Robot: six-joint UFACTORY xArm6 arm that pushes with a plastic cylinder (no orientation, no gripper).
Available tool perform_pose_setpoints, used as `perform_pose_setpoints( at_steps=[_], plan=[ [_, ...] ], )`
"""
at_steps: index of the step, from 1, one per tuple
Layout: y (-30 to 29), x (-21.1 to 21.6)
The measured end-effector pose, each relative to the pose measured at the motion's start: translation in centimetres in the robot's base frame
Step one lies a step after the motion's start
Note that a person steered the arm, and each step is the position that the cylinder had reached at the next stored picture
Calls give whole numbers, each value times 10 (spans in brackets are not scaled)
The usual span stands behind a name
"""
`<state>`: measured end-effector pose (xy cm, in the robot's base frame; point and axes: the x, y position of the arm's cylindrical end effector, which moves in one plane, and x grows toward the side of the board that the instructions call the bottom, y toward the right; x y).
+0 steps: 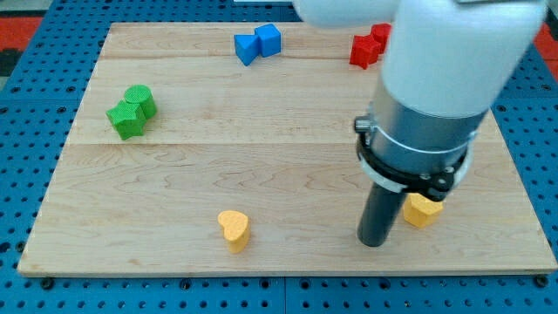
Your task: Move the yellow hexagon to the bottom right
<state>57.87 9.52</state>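
Yellow hexagon (422, 210), board's bottom right

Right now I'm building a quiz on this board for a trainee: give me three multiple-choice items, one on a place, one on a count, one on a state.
1. Where is my tip?
A. just left of the hexagon
B. beside the green blocks
C. at the view's top edge

2. How many yellow blocks show?
A. one
B. two
C. four

3. How do the blue blocks stand?
A. touching, side by side
B. far apart
C. stacked

Key:
1 A: the tip sits right beside the yellow hexagon, on its left, near the view's bottom right.
2 B: the hexagon and a yellow heart.
3 A: the blue blocks meet at the view's top.
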Motion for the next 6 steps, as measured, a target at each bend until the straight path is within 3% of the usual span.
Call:
perform_pose_setpoints(
  at_steps=[1, 3, 4, 5, 6],
  plan=[
    [21, -19],
    [63, -16],
    [6, 23],
    [-27, 40],
    [-112, 36]
  ],
)
